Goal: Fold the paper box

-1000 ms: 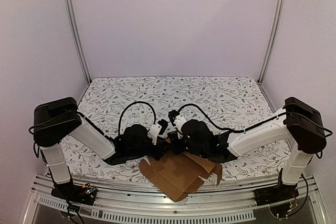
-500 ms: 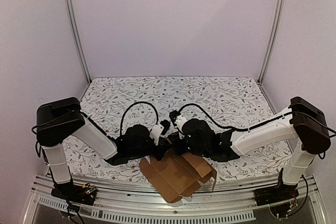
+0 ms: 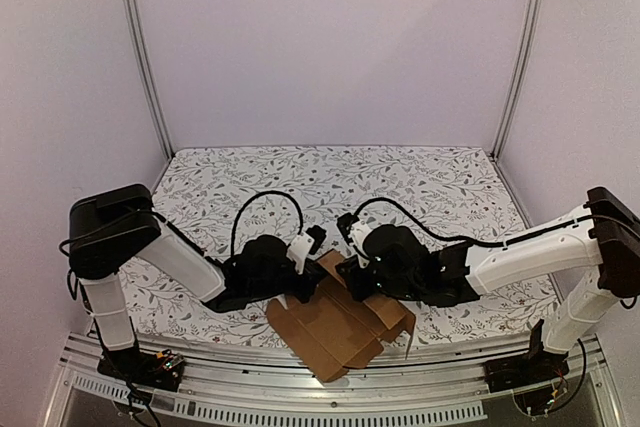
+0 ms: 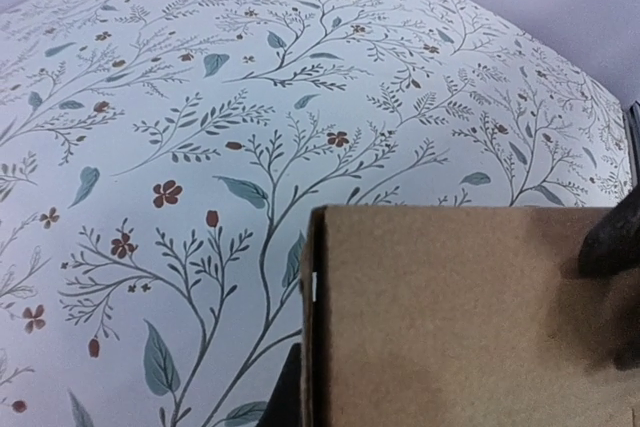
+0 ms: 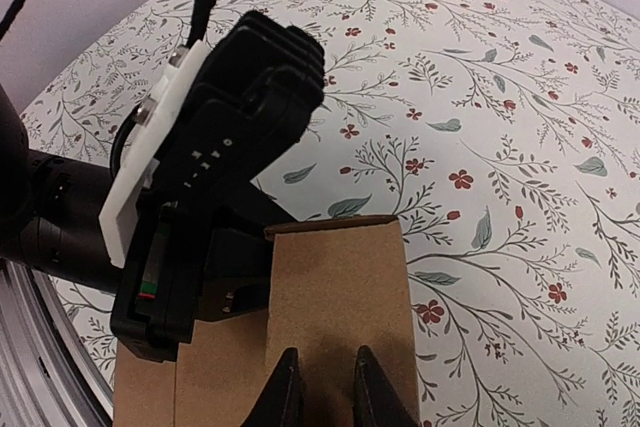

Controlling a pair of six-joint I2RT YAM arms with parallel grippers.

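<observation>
The paper box (image 3: 335, 337) is a flat brown die-cut sheet at the table's near edge, between my arms. My left gripper (image 3: 303, 275) is at its far left corner. In the left wrist view an upright flap (image 4: 470, 317) fills the lower right, with one dark fingertip (image 4: 284, 395) against its left edge and the other finger hidden, so it looks shut on the flap. My right gripper (image 3: 349, 269) is at the far flap. In the right wrist view its jaws (image 5: 325, 385) stand a narrow gap apart over the flap (image 5: 335, 287), gripping nothing.
The floral tablecloth (image 3: 400, 187) covers the table. The sheet's near corner overhangs the metal rail (image 3: 450, 387). The left gripper's body (image 5: 230, 137) sits close beside the right fingers. Upright posts (image 3: 140, 47) and lilac walls enclose the sides and back.
The right arm has drawn back and its gripper has moved a little right. The sheet's far flap has lifted and the sheet has shifted slightly. The left gripper has stayed put.
</observation>
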